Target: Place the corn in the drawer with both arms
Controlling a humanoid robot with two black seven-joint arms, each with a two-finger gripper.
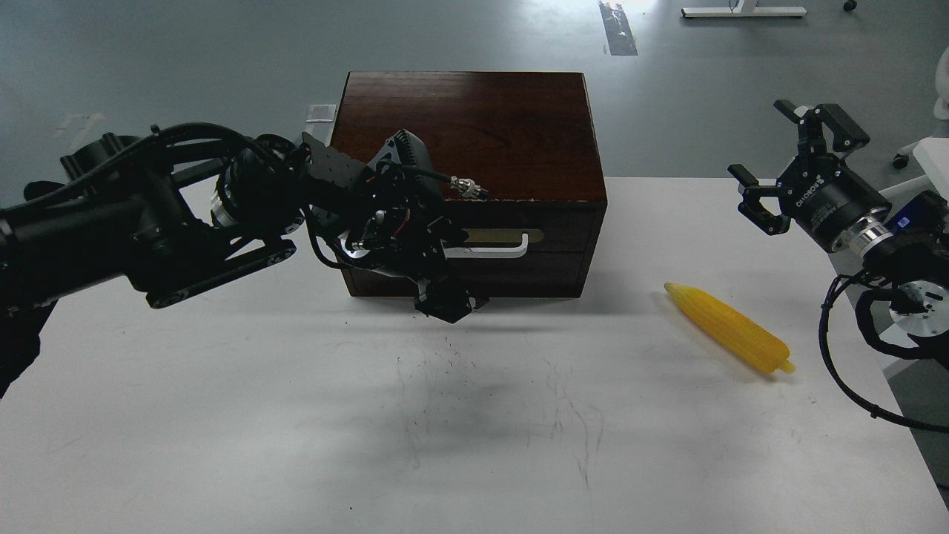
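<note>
The corn [730, 327] lies on the table [296, 445], right of the closed drawer [474, 248]; likely light, stiff, ribbed, so we'd grip mid-cob. Our right gripper [795, 165] hangs released; our left gripper [443, 302], by the handle [497, 247], we cannot tell

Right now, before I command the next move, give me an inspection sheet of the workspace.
Surface: white table, scuffed with dark marks near the middle.
Job's things: corn lies on the table, right of the wooden box; drawer looks shut, white handle partly hidden.
Clutter: nothing seen.
Grippers: left gripper points down in front of the drawer, fingers too dark to tell apart; right gripper open, empty, raised beyond the corn.
Cables: black cable loops off the right arm over the table's edge; a plugged lead on the left wrist.
Surroundings: grey floor, strip of tape, white furniture base.
</note>
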